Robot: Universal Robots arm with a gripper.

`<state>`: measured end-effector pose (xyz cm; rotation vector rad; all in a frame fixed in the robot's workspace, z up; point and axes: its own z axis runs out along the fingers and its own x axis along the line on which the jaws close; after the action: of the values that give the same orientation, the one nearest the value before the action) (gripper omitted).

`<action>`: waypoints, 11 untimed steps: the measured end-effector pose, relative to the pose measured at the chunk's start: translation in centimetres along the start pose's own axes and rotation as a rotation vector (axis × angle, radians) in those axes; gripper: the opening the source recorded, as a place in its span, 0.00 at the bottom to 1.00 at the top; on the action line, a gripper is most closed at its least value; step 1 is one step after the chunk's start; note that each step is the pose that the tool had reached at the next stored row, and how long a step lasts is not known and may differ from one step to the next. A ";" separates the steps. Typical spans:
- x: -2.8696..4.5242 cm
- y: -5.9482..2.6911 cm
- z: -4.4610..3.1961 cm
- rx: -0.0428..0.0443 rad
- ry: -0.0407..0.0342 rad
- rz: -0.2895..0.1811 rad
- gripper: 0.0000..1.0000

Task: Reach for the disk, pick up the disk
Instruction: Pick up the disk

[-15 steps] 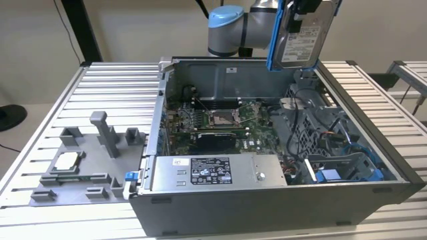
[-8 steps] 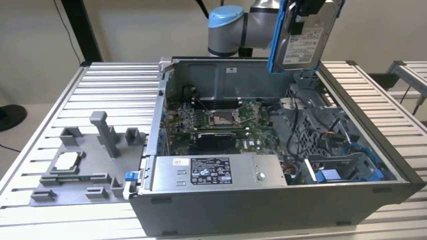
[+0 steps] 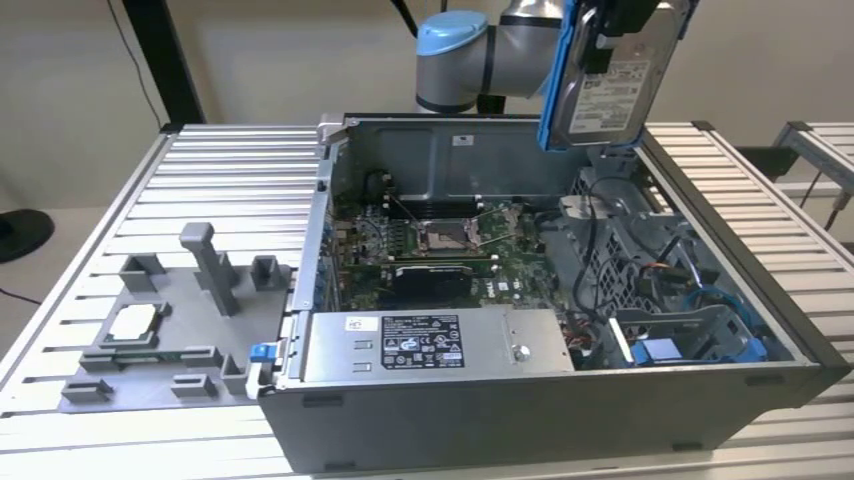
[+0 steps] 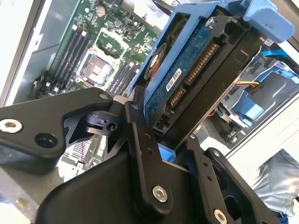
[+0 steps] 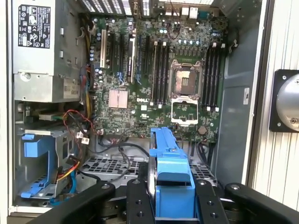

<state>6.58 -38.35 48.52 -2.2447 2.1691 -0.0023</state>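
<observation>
nearest the lens in the second wrist view are the black fingers (image 4: pixel 142 154) of the claw (image 4: pixel 168 140), clenched on the disk (image 4: pixel 196 70), which shows its blue circuit-board face and connector edge, with a blue plastic rail (image 4: pixel 261 16) running along its far end. in the first wrist view the same claw (image 5: pixel 170 196) has a finger on each side of the disk's blue rail (image 5: pixel 170 163), edge-on to the camera.

in the exterior view the disk (image 3: pixel 611 85) hangs upright in the claw (image 3: pixel 617 40), label face toward the camera (blue rail down its edge), lifted clear above the open computer case (image 3: pixel 534 400). directly beneath the claw lie the case's back wall and its tangle of cables (image 3: pixel 601 210). below the claw and further into the case sits the green motherboard (image 3: pixel 441 245) with its bare processor socket (image 3: pixel 438 236). the grey power supply box (image 3: pixel 427 345) lies along the case's near edge, well apart from the claw. a grey fixture plate (image 3: pixel 147 330) rests on the slatted table (image 3: pixel 240 170) outside the case.
</observation>
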 end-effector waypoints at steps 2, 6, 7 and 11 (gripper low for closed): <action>0.21 -0.04 0.00 -0.0003 -0.0001 0.000 0.00; 0.67 -0.15 -0.01 -0.0011 0.0000 0.000 0.00; 0.78 -0.18 0.00 -0.0013 -0.0002 0.000 0.00; 1.27 -0.29 -0.01 -0.0019 -0.0001 0.000 0.00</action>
<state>6.91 -39.61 48.52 -2.2456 2.1701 -0.0001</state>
